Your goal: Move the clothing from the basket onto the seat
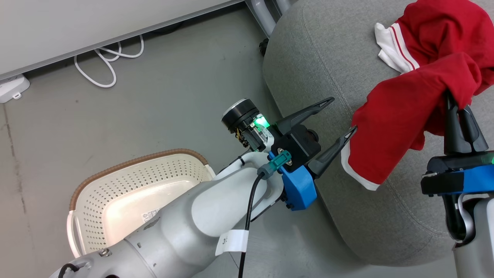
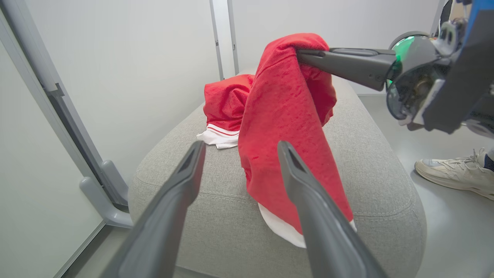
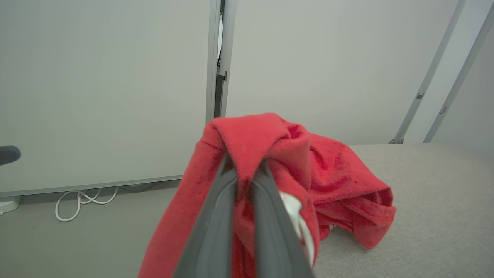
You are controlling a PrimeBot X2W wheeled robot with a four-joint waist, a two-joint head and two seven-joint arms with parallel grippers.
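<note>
Basket (image 1: 112, 193) is recorded at the lower left of the head view, standing on the floor (image 1: 173, 77) near the seat. No garment is seen in the part that shows, though its near side is hidden by the left forearm (image 1: 216, 208).

Left gripper (image 1: 342, 114) is found just beside the front edge of the seat (image 1: 308, 58). Its jaws are spread wide and nothing is held between them. In the left wrist view its fingers (image 2: 181, 181) frame the hanging cloth, and no contact with it is seen.

On the far part of the seat a crumpled red garment (image 1: 436, 31) with a white, red-striped panel is noted, already lying on the upholstery. Nearer the front a second red garment (image 1: 389, 131) is held up over the cushion. Its white-hemmed lower end hangs over the seat's top, inside the rounded front edge.

Right gripper (image 1: 457, 112) is found at the far right, jaws closed tight on a fold at the top of that second garment, which is confirmed in the right wrist view.

The step in hand is judged to be the setting down of what appears to be the last garment. The carry is effectively done and the release is not yet made.

For the next move, the closed claw is best brought inward and lowered, so that the bulk of the cloth lands on the cushion and is not dragged off by the hem. The jaws are then to be opened and lifted straight clear, so that the fold is not snagged.
</note>
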